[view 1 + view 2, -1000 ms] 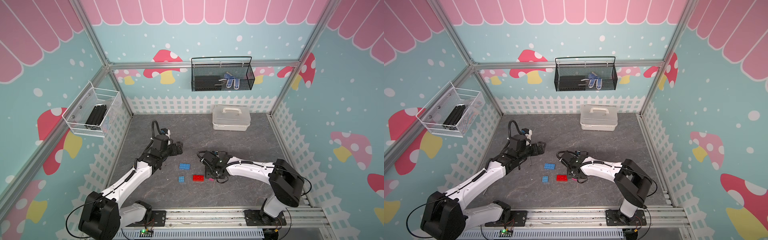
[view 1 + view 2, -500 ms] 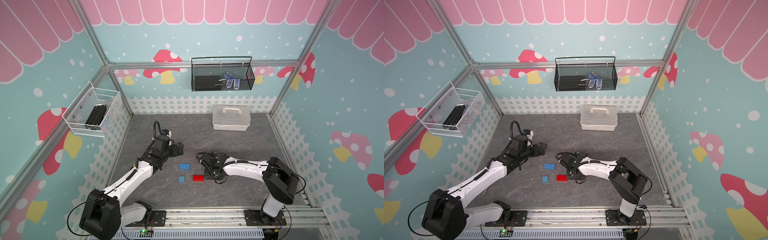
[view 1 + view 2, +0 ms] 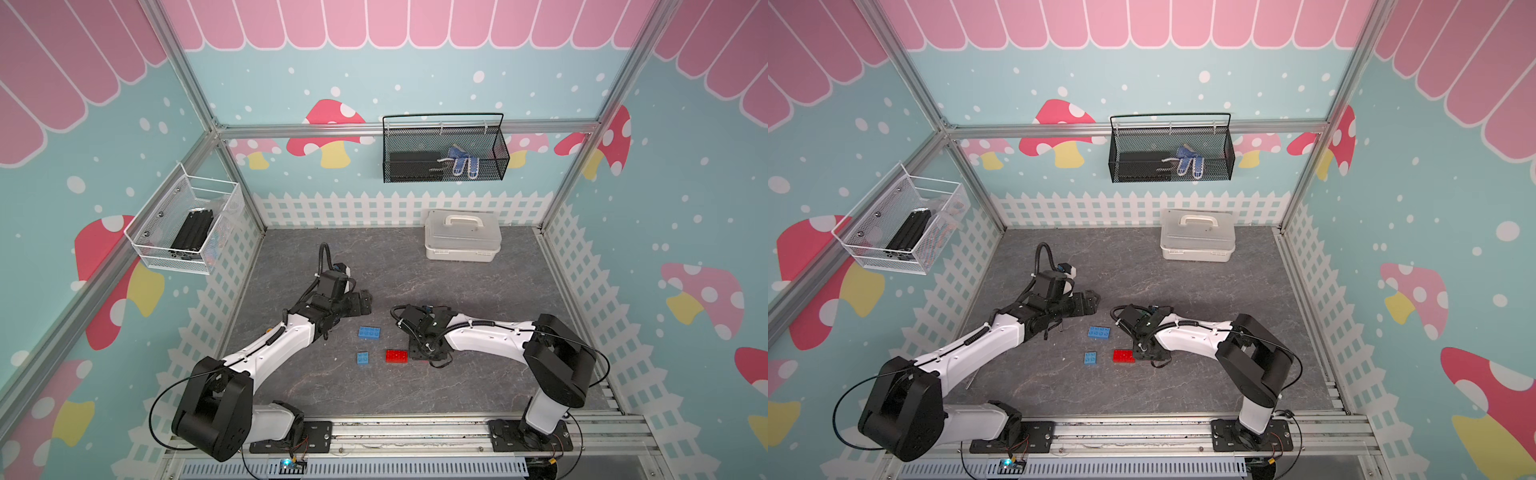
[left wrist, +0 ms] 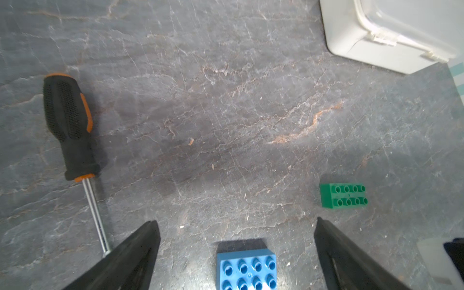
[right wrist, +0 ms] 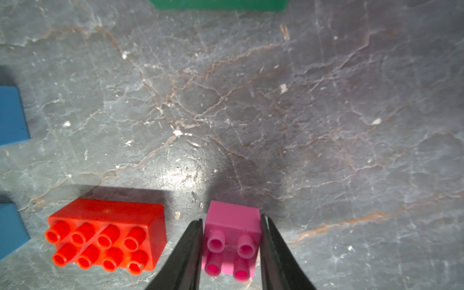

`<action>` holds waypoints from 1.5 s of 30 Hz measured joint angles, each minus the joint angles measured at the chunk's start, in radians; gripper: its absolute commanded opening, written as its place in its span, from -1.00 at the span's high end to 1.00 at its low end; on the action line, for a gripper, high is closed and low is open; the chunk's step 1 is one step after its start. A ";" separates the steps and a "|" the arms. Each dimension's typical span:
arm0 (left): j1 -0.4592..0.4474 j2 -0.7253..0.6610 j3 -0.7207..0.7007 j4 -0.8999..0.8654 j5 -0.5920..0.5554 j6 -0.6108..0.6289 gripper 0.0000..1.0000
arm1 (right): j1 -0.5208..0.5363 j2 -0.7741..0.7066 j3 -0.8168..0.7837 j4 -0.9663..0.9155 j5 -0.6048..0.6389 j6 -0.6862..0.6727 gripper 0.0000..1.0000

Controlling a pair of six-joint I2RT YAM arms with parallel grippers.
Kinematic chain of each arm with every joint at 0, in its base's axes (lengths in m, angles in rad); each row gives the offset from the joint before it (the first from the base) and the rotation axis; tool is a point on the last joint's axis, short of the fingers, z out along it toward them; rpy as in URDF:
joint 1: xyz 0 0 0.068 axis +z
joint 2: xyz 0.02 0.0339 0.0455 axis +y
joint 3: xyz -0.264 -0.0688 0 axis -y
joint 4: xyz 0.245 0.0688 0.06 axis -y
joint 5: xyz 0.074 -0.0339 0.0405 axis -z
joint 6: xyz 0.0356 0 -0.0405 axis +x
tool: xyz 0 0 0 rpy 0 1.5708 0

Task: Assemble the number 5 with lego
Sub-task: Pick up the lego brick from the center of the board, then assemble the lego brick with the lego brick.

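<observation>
The lego lies loose on the grey floor. A long blue brick [image 3: 369, 332] [image 3: 1099, 332], a short blue brick [image 3: 362, 358] and a long red brick [image 3: 396, 356] show in both top views. My right gripper [image 5: 231, 218] points down just right of the red brick [image 5: 108, 236], shut on the short pink brick [image 5: 233, 251], a finger against each side. The long green brick [image 4: 343, 195] sits apart and is hidden by my right arm in the top views. My left gripper [image 4: 236, 221] hangs open over the long blue brick [image 4: 247, 270]. No number 5 is assembled.
A black-and-orange screwdriver [image 4: 69, 125] lies on the floor by my left gripper. A white lidded box [image 3: 462, 241] stands at the back right. A black mesh basket [image 3: 444, 153] and a white wire basket [image 3: 187, 232] hang on the walls.
My right gripper's jaws have closed in onto the pink brick. The left arm has moved a little to the right, its gripper open.
</observation>
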 measured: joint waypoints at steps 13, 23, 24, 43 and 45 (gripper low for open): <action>-0.001 0.016 0.029 -0.014 0.014 0.000 -0.98 | 0.001 0.008 0.005 -0.036 0.003 0.002 0.59; -0.012 0.043 0.031 -0.018 0.022 -0.001 -0.97 | -0.027 -0.030 0.030 -0.079 0.018 -0.047 0.94; -0.013 0.050 0.033 -0.018 0.022 -0.001 -0.97 | -0.036 -0.030 0.036 -0.084 0.018 -0.055 0.95; -0.069 0.178 0.080 -0.009 0.040 0.000 -0.93 | -0.220 0.118 0.336 -0.155 0.021 -0.249 0.96; -0.076 0.190 0.089 -0.009 0.051 0.000 -0.93 | -0.236 0.134 0.343 -0.158 0.021 -0.258 0.96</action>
